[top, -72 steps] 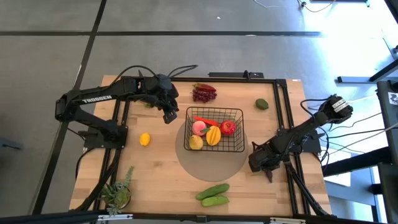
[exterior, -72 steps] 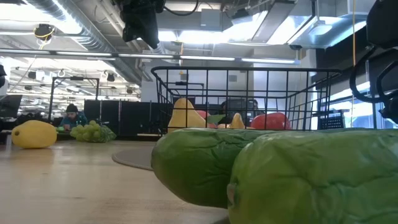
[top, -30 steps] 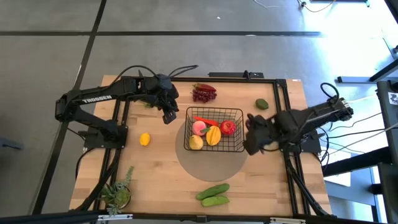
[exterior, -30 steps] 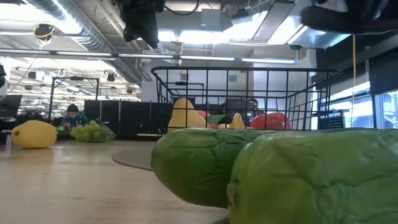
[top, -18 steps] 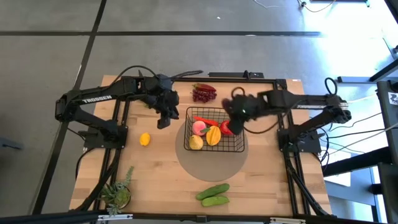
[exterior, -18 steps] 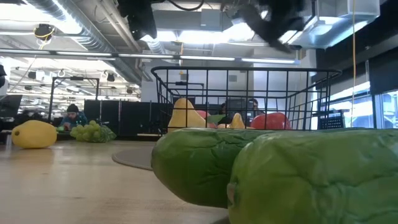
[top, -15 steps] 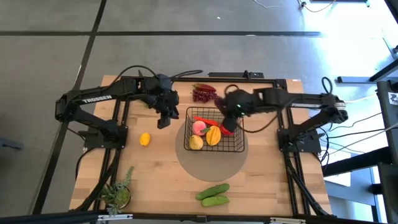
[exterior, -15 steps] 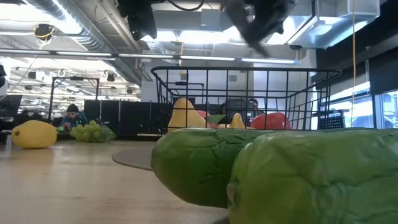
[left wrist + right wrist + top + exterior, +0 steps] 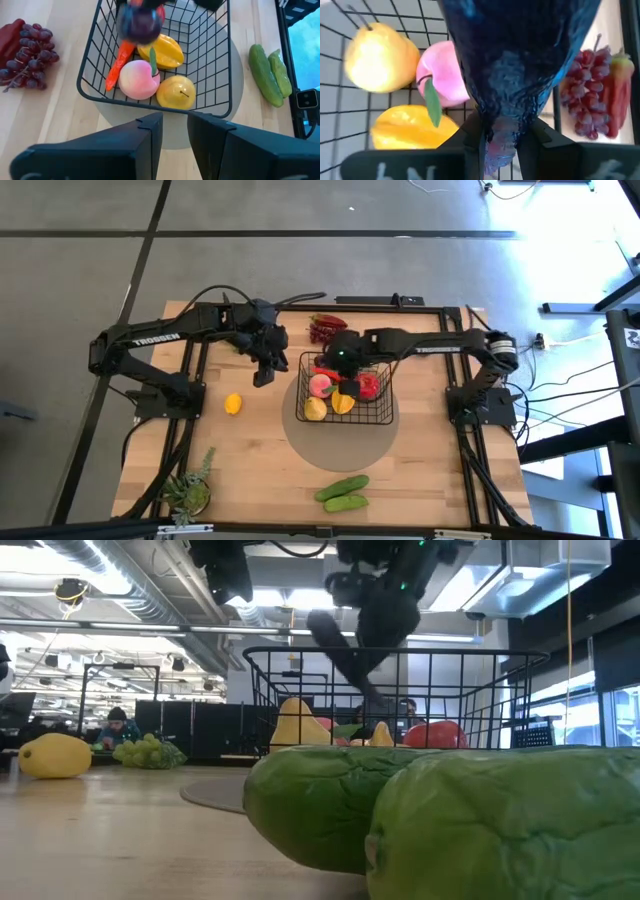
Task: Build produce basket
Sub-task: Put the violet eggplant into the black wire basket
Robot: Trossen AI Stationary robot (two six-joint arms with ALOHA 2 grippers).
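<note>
Pale wood tabletop (image 9: 250, 460) carries everything, with two cucumbers (image 9: 342, 490) at six o'clock nearest the front edge, a potted plant (image 9: 190, 492) at seven and a lemon (image 9: 233, 404) at nine.

At centre sits the basket (image 9: 384, 418), already holding a pear, peach (image 9: 138, 82), mango (image 9: 162, 51), carrot and apple. The right gripper (image 9: 345, 360) hangs over its far rim, jaws pinched narrowly on the stem end of a dark eggplant (image 9: 520, 60) that sticks up and out to the side. That thin hold looks risky: the eggplant could swing, slip and drop onto the wire rim, or land on the piled fruit and roll out.

The left gripper (image 9: 263, 372) hovers just off the basket's ten o'clock corner, fingers (image 9: 150, 131) a slit apart and holding nothing; its closeness could invite a clash. Purple grapes (image 9: 325, 330) lie at twelve o'clock.
</note>
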